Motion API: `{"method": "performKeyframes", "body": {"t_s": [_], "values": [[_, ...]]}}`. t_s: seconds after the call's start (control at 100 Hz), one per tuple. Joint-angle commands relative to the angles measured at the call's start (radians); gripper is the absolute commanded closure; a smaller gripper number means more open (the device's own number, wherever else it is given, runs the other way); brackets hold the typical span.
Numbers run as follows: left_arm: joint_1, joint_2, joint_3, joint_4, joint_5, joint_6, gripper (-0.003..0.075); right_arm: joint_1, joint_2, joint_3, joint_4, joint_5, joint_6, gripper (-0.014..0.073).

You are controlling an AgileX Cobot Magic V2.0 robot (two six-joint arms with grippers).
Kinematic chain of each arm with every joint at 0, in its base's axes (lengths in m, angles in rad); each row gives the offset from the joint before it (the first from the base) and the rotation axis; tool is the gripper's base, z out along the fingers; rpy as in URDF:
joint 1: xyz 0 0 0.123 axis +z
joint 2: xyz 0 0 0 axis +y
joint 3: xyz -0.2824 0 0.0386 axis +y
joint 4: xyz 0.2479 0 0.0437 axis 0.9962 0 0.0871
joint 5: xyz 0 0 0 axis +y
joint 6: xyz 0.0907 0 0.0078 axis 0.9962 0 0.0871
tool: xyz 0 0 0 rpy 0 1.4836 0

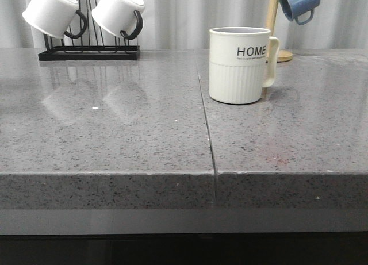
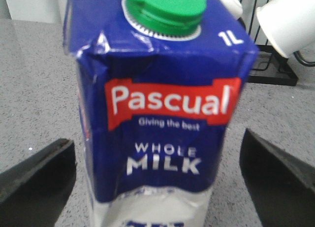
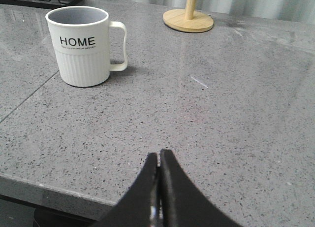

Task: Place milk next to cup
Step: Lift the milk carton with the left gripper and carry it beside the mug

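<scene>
Now our left gripper [image 2: 157,182] gapes wide around the milk [image 2: 160,113], untouched; our right gripper [image 3: 158,160] is pinched together, empty

The cup [image 1: 240,65] is standing upright on the grey counter [image 1: 115,133] (handle pointing right), two white mugs [image 1: 86,12] hanging behind.

The front view looks forward from low, near the surface [image 1: 115,138] edge, toward a curtained back. The left wrist view sits very close to the milk [image 2: 162,113], which fills most of the picture, with a white mug [image 2: 285,20] behind. The right wrist view looks down over the surface from higher. Front and right wrist views share the cup [image 1: 238,65] and wooden stand base [image 3: 188,20].
</scene>
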Motion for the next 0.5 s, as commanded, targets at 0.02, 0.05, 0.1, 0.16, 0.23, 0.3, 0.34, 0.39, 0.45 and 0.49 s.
{"method": "performKeyframes", "body": {"t_s": [0.02, 0.05, 0.1, 0.16, 0.23, 0.3, 0.34, 0.39, 0.45, 0.49], "values": [[-0.006, 0.024, -0.065, -0.012, -0.090, -0.012, 0.0073, -0.002, 0.009, -0.026, -0.004, -0.072, -0.002, 0.0661], [-0.006, 0.034, -0.070, -0.012, -0.090, -0.012, 0.0073, -0.002, 0.009, -0.026, -0.004, -0.072, -0.002, 0.0661], [-0.006, 0.044, -0.072, -0.012, -0.093, -0.012, 0.0075, -0.002, 0.009, -0.026, -0.004, -0.072, -0.002, 0.0661], [-0.006, 0.054, -0.074, -0.012, -0.107, -0.012, 0.0099, -0.002, 0.009, -0.026, -0.004, -0.072, -0.002, 0.0661], [-0.006, 0.054, -0.074, -0.012, -0.106, -0.012, 0.0153, -0.002, 0.009, -0.026, -0.004, -0.072, -0.002, 0.0661], [-0.006, 0.052, -0.074, -0.012, -0.111, -0.012, 0.0208, -0.002, 0.009, -0.026, -0.004, -0.072, -0.002, 0.0661], [-0.006, 0.052, -0.076, -0.011, -0.119, -0.012, 0.0235, -0.002, 0.009, -0.026, -0.004, -0.072, -0.002, 0.0661], [-0.006, 0.052, -0.078, -0.011, -0.127, -0.012, 0.0263, -0.002, 0.009, -0.026, -0.004, -0.072, -0.002, 0.0661], [-0.008, 0.052, -0.084, -0.011, -0.129, -0.012, 0.0290, -0.002, 0.009, -0.026, -0.004, -0.072, -0.002, 0.0661], [-0.021, 0.046, -0.087, -0.011, -0.129, -0.012, 0.0302, -0.002, 0.009, -0.026, -0.004, -0.072, -0.002, 0.0661]]}}
